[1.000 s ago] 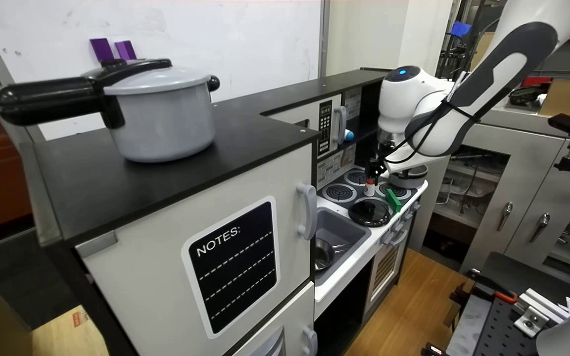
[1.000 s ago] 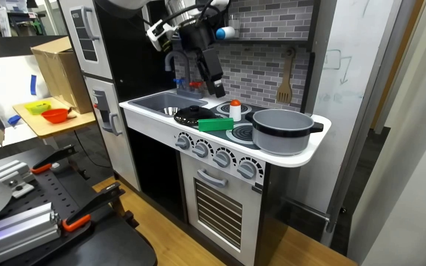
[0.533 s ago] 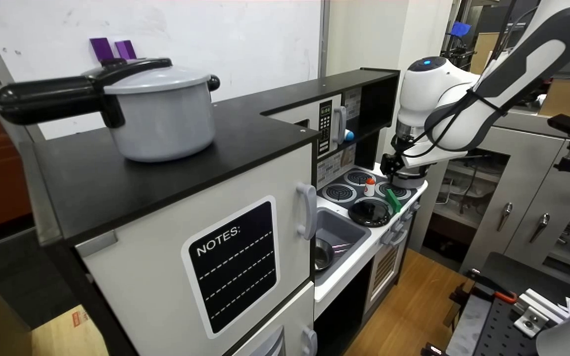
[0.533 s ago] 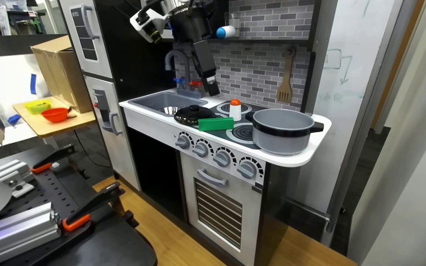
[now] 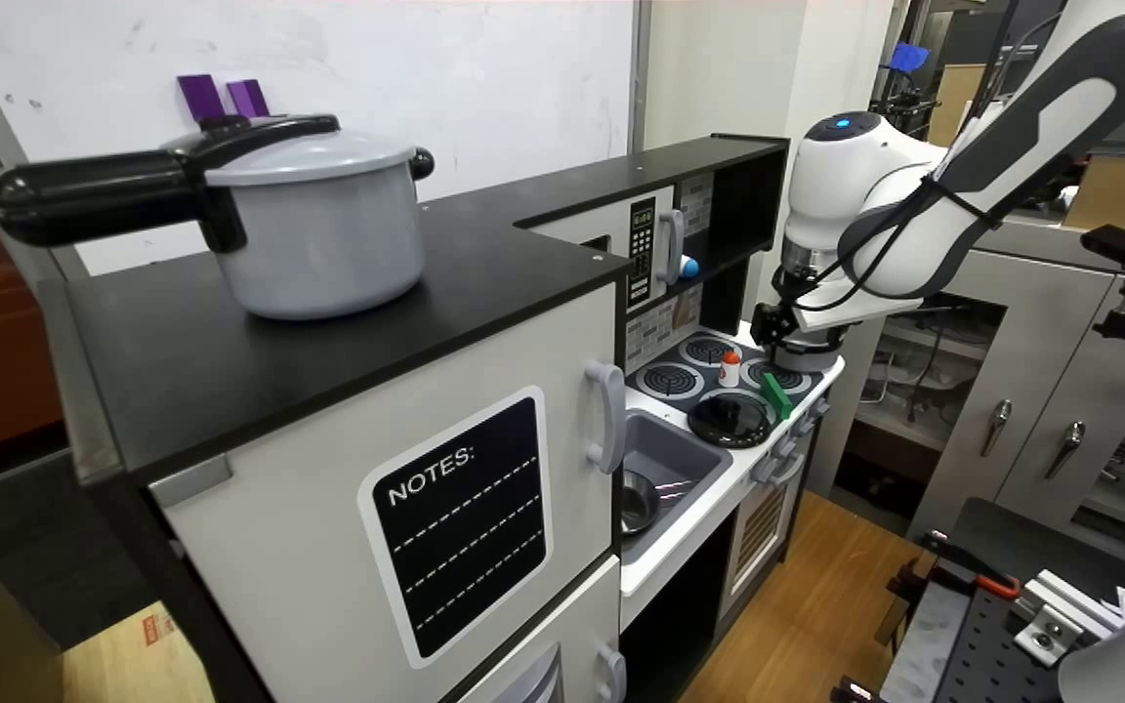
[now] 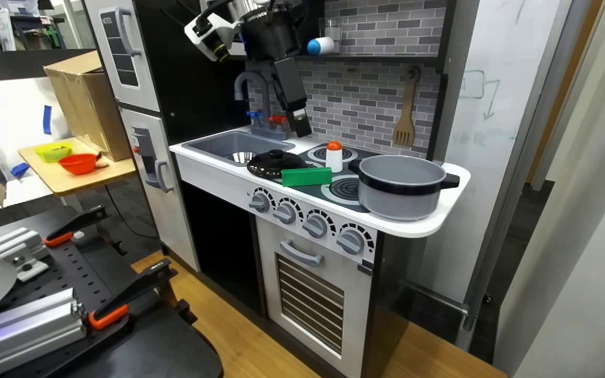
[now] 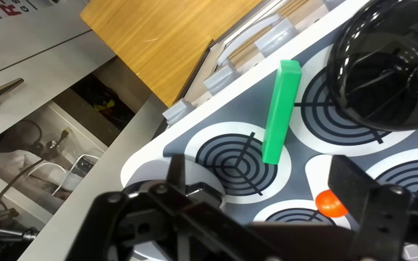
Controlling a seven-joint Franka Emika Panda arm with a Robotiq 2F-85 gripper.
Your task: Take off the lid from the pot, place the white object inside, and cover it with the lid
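- Where the surface (image 6: 447,207) rounds off at its end, the grey pot (image 6: 399,202) stands upright and uncovered, just beside a front burner (image 6: 344,189).
- Next to the sink (image 6: 210,143), the black lid (image 5: 730,420) lies flat over another front burner, knob up.
- Among the burners, the white shaker (image 6: 334,161) with its orange top stands upright, apart from both pot and lid.
- My hand (image 7: 259,168) hangs above the stove (image 7: 247,99) with its fingers (image 7: 354,185) spread well apart; from my wrist I see one finger overlapping the shaker's edge and the other hiding part of the pot.
- A green block (image 6: 306,177) lies near the front edge between lid and pot, apart from both, one end over the burner beside the pot.
- Down in the sink sits a shiny metal vessel (image 5: 637,503); behind it rises a grey tap (image 6: 266,102) with blue and red handles.
- Higher up, a white bottle (image 6: 325,46) with a blue end lies on its side on the shelf (image 6: 386,56), and a wooden spatula (image 6: 405,128) hangs on the tiled wall (image 6: 365,100).
- Well away from me, a lidded grey cooker (image 5: 323,234) with a long black handle stands on a cabinet top (image 5: 499,268).
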